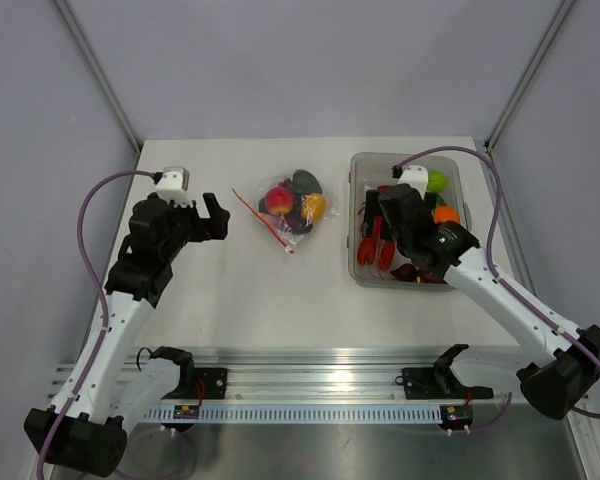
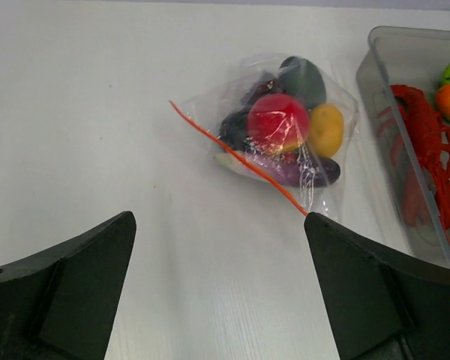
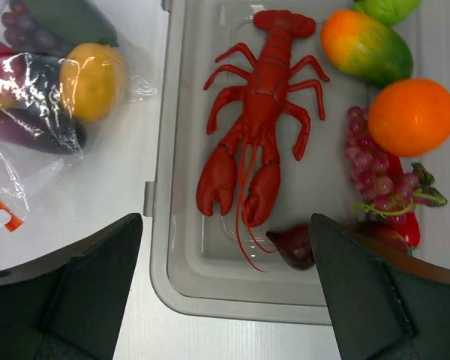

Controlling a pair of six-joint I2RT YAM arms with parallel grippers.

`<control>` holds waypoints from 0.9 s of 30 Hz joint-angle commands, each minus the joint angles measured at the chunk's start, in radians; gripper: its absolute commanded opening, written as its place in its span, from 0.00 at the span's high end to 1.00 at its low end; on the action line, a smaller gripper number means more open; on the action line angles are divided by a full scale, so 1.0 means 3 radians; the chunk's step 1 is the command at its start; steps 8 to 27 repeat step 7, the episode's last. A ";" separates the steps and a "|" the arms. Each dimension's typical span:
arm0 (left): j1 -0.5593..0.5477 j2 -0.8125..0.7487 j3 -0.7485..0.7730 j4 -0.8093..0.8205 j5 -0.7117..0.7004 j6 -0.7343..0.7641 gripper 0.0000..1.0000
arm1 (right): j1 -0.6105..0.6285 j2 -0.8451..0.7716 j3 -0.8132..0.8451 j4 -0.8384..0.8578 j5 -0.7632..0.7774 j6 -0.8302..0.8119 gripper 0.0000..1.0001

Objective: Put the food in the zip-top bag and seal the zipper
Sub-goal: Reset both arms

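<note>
The clear zip-top bag [image 1: 290,208] lies mid-table, holding a red fruit [image 2: 277,122], a yellow fruit [image 2: 325,129], dark purple and grey-green pieces. Its red-orange zipper strip [image 2: 240,158] runs along the bag's left edge; I cannot tell if it is closed. My left gripper [image 1: 216,215] is open and empty, hovering left of the bag. My right gripper [image 1: 378,222] is open and empty above the clear tub [image 1: 356,215]. In the tub lie a red lobster [image 3: 256,124], an orange [image 3: 411,116], a mango [image 3: 366,46], grapes [image 3: 371,169] and a dark red piece [image 3: 296,247].
The tub stands at the right of the white table, its left wall [image 3: 161,187] close to the bag. Grey walls surround the table. A metal rail [image 1: 310,385] runs along the near edge by the arm bases.
</note>
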State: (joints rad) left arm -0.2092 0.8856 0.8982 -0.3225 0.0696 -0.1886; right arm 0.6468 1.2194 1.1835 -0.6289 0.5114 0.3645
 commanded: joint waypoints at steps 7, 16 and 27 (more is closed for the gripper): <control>0.0002 0.0075 0.0059 -0.0122 -0.0325 -0.0215 0.01 | 0.0002 -0.0470 -0.0478 -0.0031 0.0238 0.0513 0.00; 0.0002 0.0075 0.0059 -0.0122 -0.0325 -0.0215 0.01 | 0.0002 -0.0470 -0.0478 -0.0031 0.0238 0.0513 0.00; 0.0002 0.0075 0.0059 -0.0122 -0.0325 -0.0215 0.01 | 0.0002 -0.0470 -0.0478 -0.0031 0.0238 0.0513 0.00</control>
